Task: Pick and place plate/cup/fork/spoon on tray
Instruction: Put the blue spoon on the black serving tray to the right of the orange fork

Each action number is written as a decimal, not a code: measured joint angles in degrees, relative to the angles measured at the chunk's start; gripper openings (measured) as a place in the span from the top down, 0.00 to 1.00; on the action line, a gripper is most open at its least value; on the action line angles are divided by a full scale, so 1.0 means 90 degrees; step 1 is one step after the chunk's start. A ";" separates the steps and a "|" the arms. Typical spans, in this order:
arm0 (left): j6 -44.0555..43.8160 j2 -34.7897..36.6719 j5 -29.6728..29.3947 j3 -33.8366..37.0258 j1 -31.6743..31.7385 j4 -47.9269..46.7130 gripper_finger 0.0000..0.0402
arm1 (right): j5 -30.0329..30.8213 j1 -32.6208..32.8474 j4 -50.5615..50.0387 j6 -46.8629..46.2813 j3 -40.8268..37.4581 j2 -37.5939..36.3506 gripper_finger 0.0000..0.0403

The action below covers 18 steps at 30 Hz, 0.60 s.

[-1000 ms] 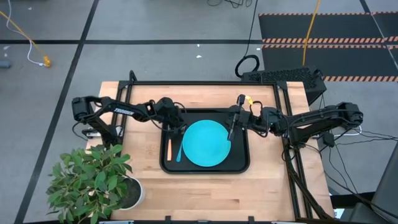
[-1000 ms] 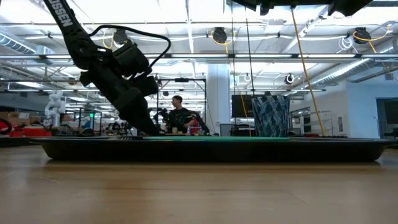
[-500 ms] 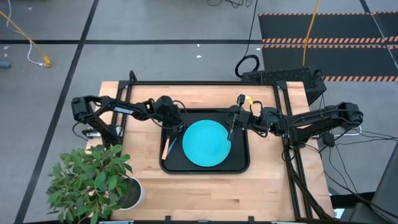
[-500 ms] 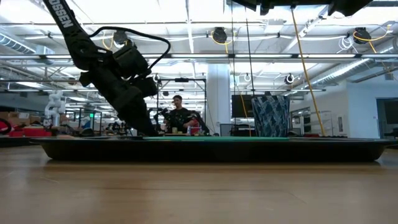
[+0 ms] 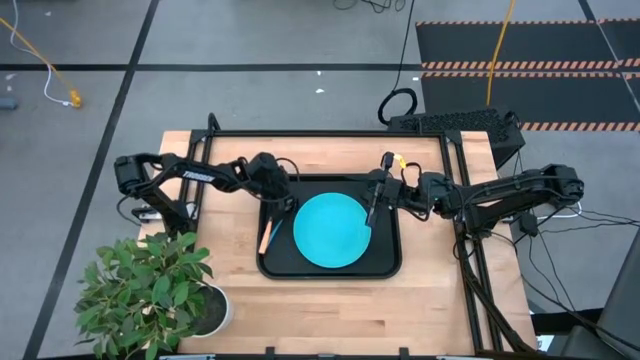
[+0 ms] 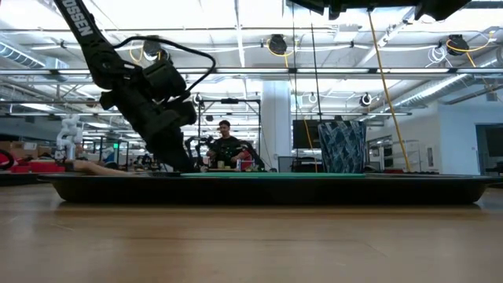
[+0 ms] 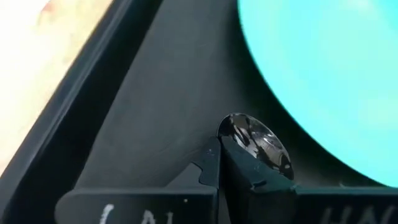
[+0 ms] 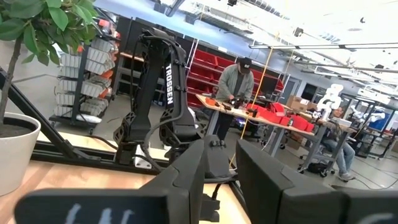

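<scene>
The black tray (image 5: 330,273) holds the turquoise plate (image 5: 330,230). My left gripper (image 5: 284,208) is at the tray's far left corner, shut on the spoon, whose shiny bowl (image 7: 255,142) shows at its fingertips. The spoon's blue handle (image 5: 275,233) slants toward the tray's near left. The orange-handled fork (image 5: 265,240) lies beside it, its handle end at the left rim. The dark cup (image 6: 342,145) stands upright at the tray's far right. My right gripper (image 5: 368,205) hovers open above it, fingers level, nothing between them (image 8: 221,180). My left gripper pinches the spoon at its bowl end between its two fingers (image 7: 210,167), which slant down from the tray's far left. The bowl (image 7: 255,142) sticks out past the fingertips. The fingers hide the exact spot. The handle trails toward the near left, low over the tray floor.
A leafy plant in a white pot (image 5: 150,290) stands at the table's near left corner. A black frame rail (image 5: 320,133) runs along the far edge. Bare wood (image 5: 330,310) lies between the tray and the near edge. A person (image 6: 225,145) works far behind the table.
My left gripper has shut at the spoon's bowl end. The spoon's handle has swung toward the tray's left rim. The fork has turned with it and now lies slanted, its handle end at the left rim.
</scene>
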<state>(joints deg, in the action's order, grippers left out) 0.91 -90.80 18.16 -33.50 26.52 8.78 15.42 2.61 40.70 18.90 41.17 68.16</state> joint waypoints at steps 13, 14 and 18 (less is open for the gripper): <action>-0.1241 0.0000 -0.0222 0.0000 -0.0005 -0.0008 0.98 | 0.0000 0.0000 -0.0033 -0.0002 0.0000 0.0000 0.79; -0.1298 0.0000 -0.0273 0.0000 -0.0031 -0.0007 0.98 | 0.0000 0.0000 -0.0036 -0.0002 0.0000 0.0000 0.79; -0.1542 0.0000 -0.0509 0.0000 -0.0151 0.0018 0.99 | 0.0000 0.0000 -0.0062 -0.0008 0.0000 0.0000 0.79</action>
<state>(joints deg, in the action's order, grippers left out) -12.96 -90.80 13.58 -33.50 25.16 8.95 15.42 2.61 40.14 18.82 41.17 68.16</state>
